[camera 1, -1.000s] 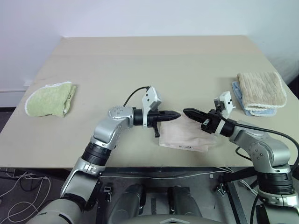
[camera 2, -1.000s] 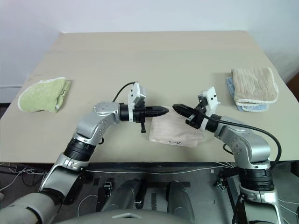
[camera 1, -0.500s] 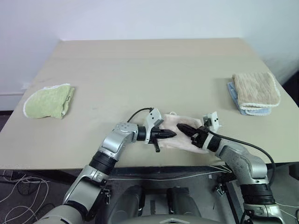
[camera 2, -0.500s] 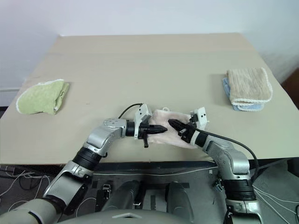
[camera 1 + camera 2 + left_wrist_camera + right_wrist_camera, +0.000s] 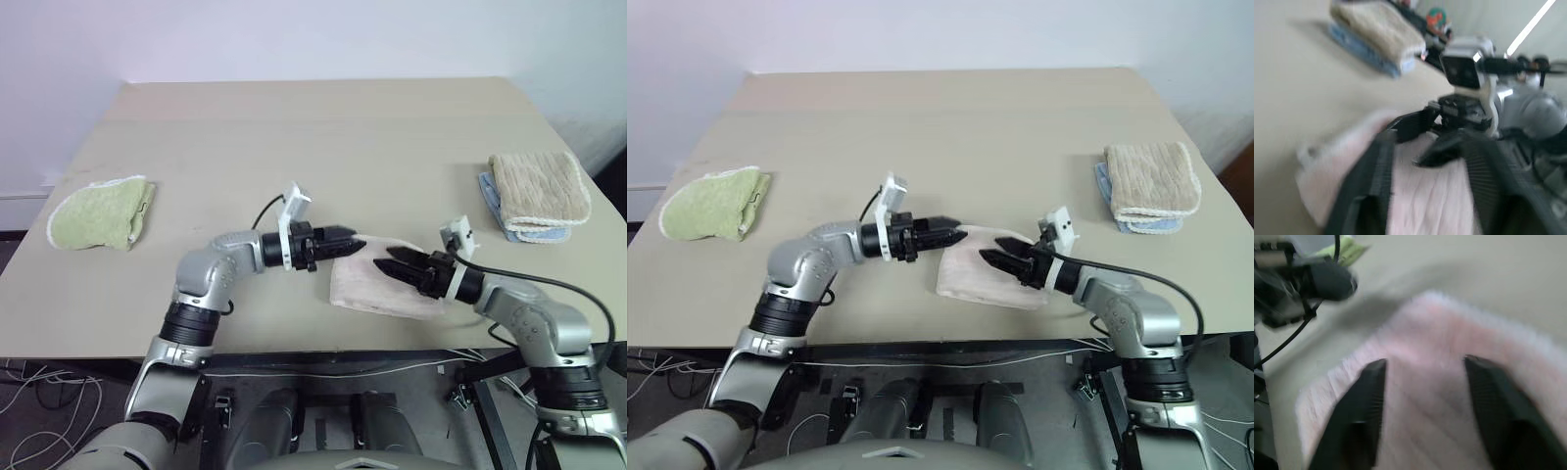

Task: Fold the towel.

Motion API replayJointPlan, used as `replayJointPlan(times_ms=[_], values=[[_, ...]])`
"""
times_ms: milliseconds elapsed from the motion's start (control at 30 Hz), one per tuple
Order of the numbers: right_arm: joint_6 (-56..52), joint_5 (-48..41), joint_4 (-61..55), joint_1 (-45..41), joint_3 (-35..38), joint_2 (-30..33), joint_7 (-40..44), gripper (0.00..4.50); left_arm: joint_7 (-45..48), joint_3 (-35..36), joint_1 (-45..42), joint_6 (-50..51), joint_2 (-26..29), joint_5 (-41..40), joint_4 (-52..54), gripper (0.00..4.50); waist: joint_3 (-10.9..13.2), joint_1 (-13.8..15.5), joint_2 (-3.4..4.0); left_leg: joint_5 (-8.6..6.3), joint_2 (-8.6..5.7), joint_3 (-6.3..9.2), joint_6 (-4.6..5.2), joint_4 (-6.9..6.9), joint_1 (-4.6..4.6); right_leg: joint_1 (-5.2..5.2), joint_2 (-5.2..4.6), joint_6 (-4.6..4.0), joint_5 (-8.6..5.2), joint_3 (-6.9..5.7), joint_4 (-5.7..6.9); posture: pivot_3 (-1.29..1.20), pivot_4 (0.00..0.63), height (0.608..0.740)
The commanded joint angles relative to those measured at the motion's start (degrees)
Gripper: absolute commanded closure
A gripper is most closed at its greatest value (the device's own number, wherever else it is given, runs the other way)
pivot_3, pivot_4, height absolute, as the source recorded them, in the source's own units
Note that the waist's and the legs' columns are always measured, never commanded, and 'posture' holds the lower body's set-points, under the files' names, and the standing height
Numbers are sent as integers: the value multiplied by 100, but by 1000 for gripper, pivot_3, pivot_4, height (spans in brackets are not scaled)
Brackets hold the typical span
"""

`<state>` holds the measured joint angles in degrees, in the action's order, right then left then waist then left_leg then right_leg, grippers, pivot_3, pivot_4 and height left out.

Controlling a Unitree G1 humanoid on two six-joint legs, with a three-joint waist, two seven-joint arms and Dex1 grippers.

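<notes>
Tabletop (image 5: pixel 323 137): beige, plain surface, seen from near edge.

Pale pink towel (image 5: pixel 377 286): lay folded, flat, close to near edge, slightly right of centre.

Light green towel (image 5: pixel 98 211): lay bunched at far left, near left edge, well apart from pink towel.

Beige ribbed towel (image 5: pixel 541 188): lay folded at far right, stacked on light blue cloth (image 5: pixel 498 201); blue layer showed along stack's left and near sides.
</notes>
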<state>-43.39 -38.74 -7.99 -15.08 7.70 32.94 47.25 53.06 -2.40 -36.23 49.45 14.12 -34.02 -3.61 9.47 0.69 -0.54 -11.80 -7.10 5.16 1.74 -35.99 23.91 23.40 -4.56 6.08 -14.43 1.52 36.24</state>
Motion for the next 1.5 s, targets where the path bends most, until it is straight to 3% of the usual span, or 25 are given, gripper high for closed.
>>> replayJointPlan(times_ms=[33, 100, 133, 233, 333, 433, 700, 900, 1200, 1467, 1500], values=[[-86, -199, -326, -138, 263, 338, 195, 232, -631, 499, -122, 810, 141, -315, 100, 894, 0, -1, -1, 0, 0, 0, 0, 1, 0, 0, 0, 0, 0, -1, 0, 0, 150, 740], [-75, -190, -365, -179, 260, 471, 239, 0, -997, 812, -136, 1420, 147, -578, 130, 167, 2, -7, -2, 0, 0, 0, 0, 2, 0, 1, 1, 0, 0, 0, 0, 0, 150, 740], [-60, -158, -376, -200, 234, 515, 248, 0, -1152, 950, -134, 1774, 145, -721, 143, 40, 2, -7, -2, 0, 0, 0, 0, 3, 0, 2, 1, 0, 0, -1, 0, 0, 150, 740], [-22, -78, -392, -274, 166, 537, 198, 0, -1586, 1245, -43, 2736, 89, -1012, 262, 40, 3, -3, -3, 0, 0, 1, 0, 3, 1, 2, 1, 1, -1, -1, 0, 0, 150, 740], [14, 12, -402, -279, 48, 525, 198, 0, -2167, 1906, -177, 3770, -327, -1178, -84, 40, 3, 5, -4, -1, 0, 0, 1, 0, 2, 2, 1, 1, 0, -1, 0, 0, 150, 740], [18, 27, -420, -263, 3, 508, 189, 0, -2673, 1926, -357, 4277, -486, -1130, -595, 40, 4, 8, -6, -1, -1, 4, 0, -5, 2, -1, 1, 2, 0, -8, 0, 0, 150, 740], [98, 205, -611, -114, 52, 1204, 597, 0, -3665, 1646, -425, 4305, -626, -2142, -1262, 40, 4, 9, -5, -2, -1, 1, -2, 1, 3, 3, -1, 3, 0, -2, 1, 0, 150, 740], [278, 415, -564, 82, 240, 2068, 1080, 0, -4277, 1749, -611, 4305, -1086, -2900, -1660, 40, 7, 45, -9, -6, -6, 1, 6, -6, 15, 2, -9, 4, -1, -6, -11, 0, 150, 740], [359, 527, -580, 359, 409, 2119, 1012, 0, -4955, 2056, -936, 4305, -1751, -3233, -2266, 40, 8, 25, -10, -7, -5, 1, 6, -7, 26, 11, -10, 7, -1, -6, -10, 0, 150, 740], [371, 568, -733, 739, 538, 2118, 893, 0, -5181, 1950, -969, 4305, -1754, -3213, -2448, 40, 8, 9, -10, -7, -6, 1, 6, -10, 34, 17, -9, 9, 0, -6, -10, 0, 150, 740], [368, 561, -741, 758, 564, 2117, 874, 0, -5215, 1960, -964, 4305, -1744, -3176, -2450, 404, 7, 11, -10, -6, -6, 1, 6, -11, 34, 17, -9, 9, 0, -6, -9, 0, 150, 740]])
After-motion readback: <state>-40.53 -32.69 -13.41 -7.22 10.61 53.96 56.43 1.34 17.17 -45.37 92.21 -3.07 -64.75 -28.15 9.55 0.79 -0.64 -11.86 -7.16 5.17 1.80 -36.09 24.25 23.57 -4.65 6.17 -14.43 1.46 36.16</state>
